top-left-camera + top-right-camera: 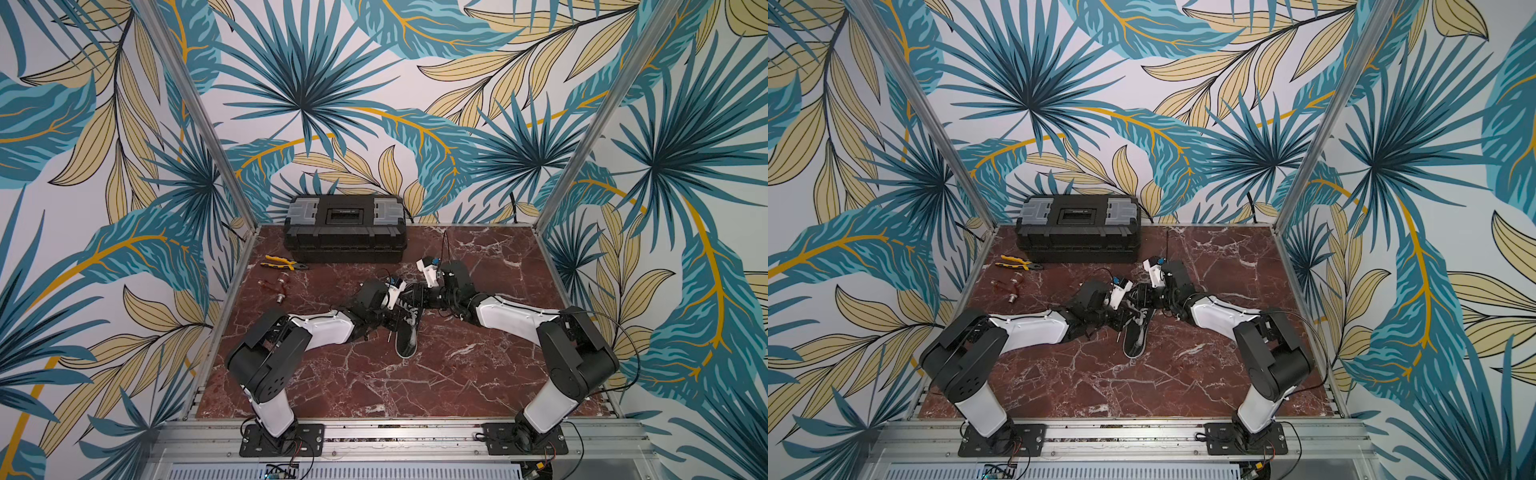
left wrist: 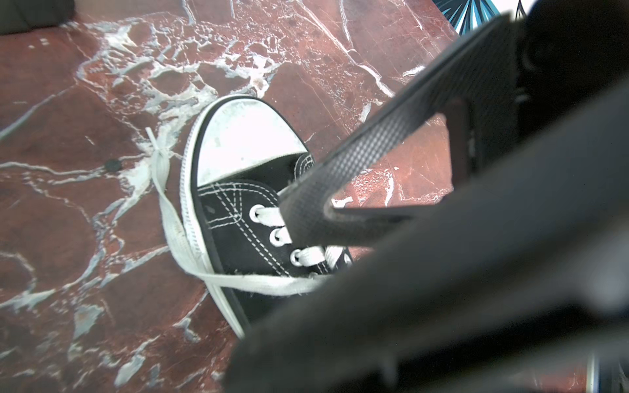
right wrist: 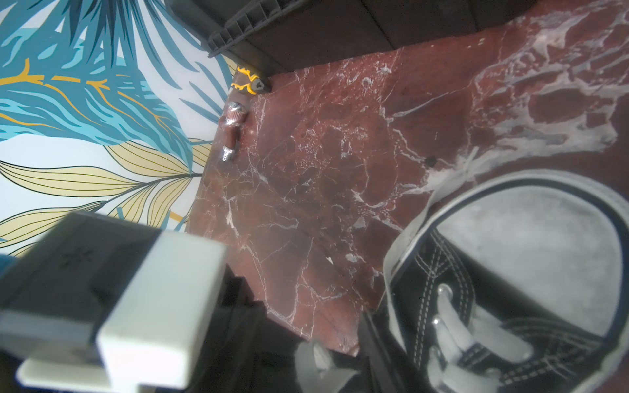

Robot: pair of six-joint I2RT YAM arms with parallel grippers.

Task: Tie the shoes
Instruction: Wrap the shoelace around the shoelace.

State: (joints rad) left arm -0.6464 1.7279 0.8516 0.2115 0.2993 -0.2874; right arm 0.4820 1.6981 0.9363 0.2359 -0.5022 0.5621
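Tabletop (image 1: 457, 374): toolbox (image 1: 345, 228) at 12 o'clock. Sneaker (image 1: 409, 334) at centre, heel toward 6 o'clock. Left pincer (image 1: 399, 309) is clenched at the lacing from 9 o'clock. Right pincer (image 1: 417, 297) is at 3 o'clock, state cannot be told. Pliers (image 1: 284, 263) at 10 o'clock. One loose lace (image 2: 177, 238) trails onto the tabletop.

Found the sneaker (image 1: 407, 338) near the middle of the table (image 1: 374, 386), heel toward the near edge, toe toward the far one. Saw a loose lace (image 2: 170, 217) on the table along its left side. Noted the left arm (image 1: 324, 328) and right arm (image 1: 507, 318) reaching in from either side, meeting over the laced part. Spotted the toolbox (image 1: 345, 235) at the far edge, left of centre, the pliers (image 1: 284, 263) just before its left end, small fittings (image 1: 279, 286) nearer still.
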